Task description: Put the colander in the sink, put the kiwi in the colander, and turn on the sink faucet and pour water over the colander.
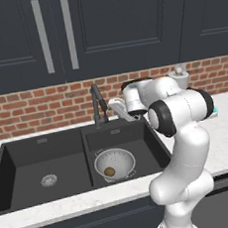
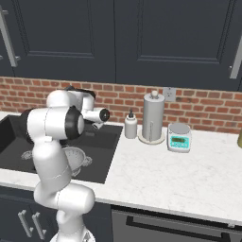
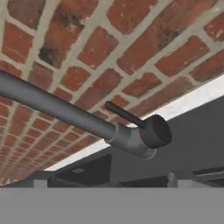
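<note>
Now at faucet step: silvery perforated metal colander (image 1: 114, 163) sits in right basin of matte black double sink (image 1: 21, 160), small brown kiwi (image 1: 109, 171) inside. Slim dark grey faucet (image 1: 98, 105) at 12 o'clock from colander. Two-finger gripper (image 1: 118, 105) just beside it; spread or pressed, cannot tell. Thin lever (image 3: 124, 114) close ahead: advance slowly, push lever, then check spout aims over colander.

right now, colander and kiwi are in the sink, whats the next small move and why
Probably ease the hand forward to the sink faucet lever: the kiwi already lies in the colander, no water runs, and the lever sits just ahead in the hand view.
</note>
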